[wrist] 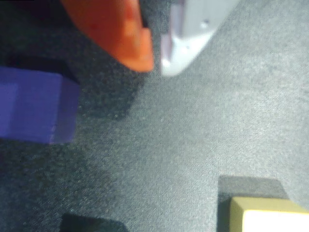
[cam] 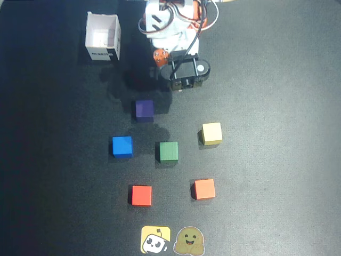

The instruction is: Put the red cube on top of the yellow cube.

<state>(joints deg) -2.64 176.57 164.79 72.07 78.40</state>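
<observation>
The red cube (cam: 141, 195) sits on the dark mat at the front, left of centre in the overhead view. The pale yellow cube (cam: 211, 133) sits to the right of the middle, and its corner shows at the bottom right of the wrist view (wrist: 265, 215). My gripper (cam: 160, 60) hangs at the back by the arm's base, far from both cubes. In the wrist view the gripper (wrist: 157, 62) has its orange and white fingertips almost touching, with nothing between them. The red cube is out of the wrist view.
A purple cube (cam: 144, 109) (wrist: 34, 104) lies just in front of the gripper. Blue (cam: 122, 146), green (cam: 168, 151) and orange-red (cam: 203, 189) cubes stand around the middle. A white open box (cam: 103, 36) is at the back left. Two stickers (cam: 155, 240) lie at the front edge.
</observation>
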